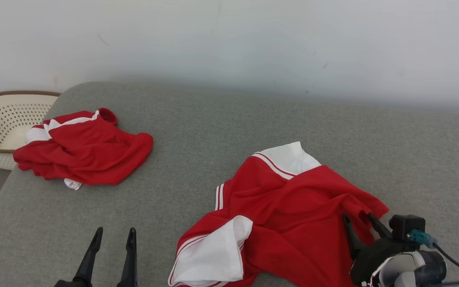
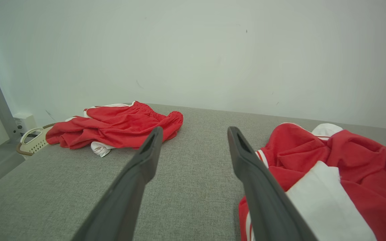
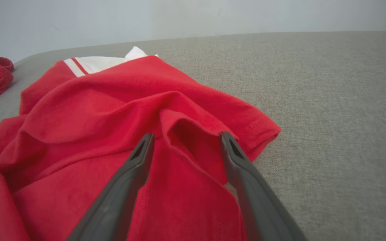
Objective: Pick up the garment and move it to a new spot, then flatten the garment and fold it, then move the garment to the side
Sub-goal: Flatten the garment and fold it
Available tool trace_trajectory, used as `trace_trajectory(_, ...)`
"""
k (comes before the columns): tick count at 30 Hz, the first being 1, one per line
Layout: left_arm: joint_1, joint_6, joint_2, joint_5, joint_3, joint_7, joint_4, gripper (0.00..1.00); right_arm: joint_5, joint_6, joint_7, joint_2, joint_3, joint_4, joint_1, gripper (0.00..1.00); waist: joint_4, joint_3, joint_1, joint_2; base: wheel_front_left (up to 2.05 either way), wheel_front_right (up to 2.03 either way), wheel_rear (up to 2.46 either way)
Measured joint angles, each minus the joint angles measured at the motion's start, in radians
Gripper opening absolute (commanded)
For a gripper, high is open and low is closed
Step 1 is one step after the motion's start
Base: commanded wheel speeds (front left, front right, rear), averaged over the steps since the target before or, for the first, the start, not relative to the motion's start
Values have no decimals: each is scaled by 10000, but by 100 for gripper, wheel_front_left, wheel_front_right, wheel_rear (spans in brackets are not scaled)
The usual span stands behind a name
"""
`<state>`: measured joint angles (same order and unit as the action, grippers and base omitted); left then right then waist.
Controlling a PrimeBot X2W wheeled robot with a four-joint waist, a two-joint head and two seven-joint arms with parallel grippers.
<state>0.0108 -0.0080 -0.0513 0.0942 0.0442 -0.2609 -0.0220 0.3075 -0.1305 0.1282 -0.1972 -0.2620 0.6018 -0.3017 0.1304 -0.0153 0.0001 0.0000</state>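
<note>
Limp garment (image 1: pixel 293 207) likely bunches; pinch its three o'clock fold (image 3: pixel 193 130), straddled by spread right claw (image 1: pixel 358 217); left claw (image 1: pixel 116 230) spread, empty.

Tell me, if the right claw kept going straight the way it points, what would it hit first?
Probably the red garment: the right gripper stands open with a raised fold of it just ahead between its fingertips. Past that lies grey cushion, though depth is hard to judge.
</note>
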Motion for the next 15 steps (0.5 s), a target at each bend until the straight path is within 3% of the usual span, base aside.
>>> trace_trajectory(1, 40, -2, 2, 2, 4, 0, 31, 100, 8, 0, -17, -13, -65, 261, -186, 100, 41, -29, 0, 0, 0, 0, 0)
trace_trajectory(2, 94, 0, 2, 2, 31, 0, 50, 100, 25, 0, -92, -33, -136, 573, -384, 76, 83, -59, 0, 0, 0, 0, 0)
trace_trajectory(3, 111, 6, 2, 4, 40, -2, 48, 100, 56, 0, -90, -35, -199, 830, -553, 27, 127, -87, 0, 0, 0, 0, 0)
trace_trajectory(4, 108, 12, 2, 4, 58, 0, 65, 100, 92, 0, -42, -48, -257, 1070, -732, 0, 172, -117, 0, 0, 0, 0, 0)
trace_trajectory(15, 187, 92, 4, 117, 59, 0, 201, 100, 546, 0, 587, -679, -1022, 2481, -3221, 0, 382, -367, 0, 0, 0, 0, 0)
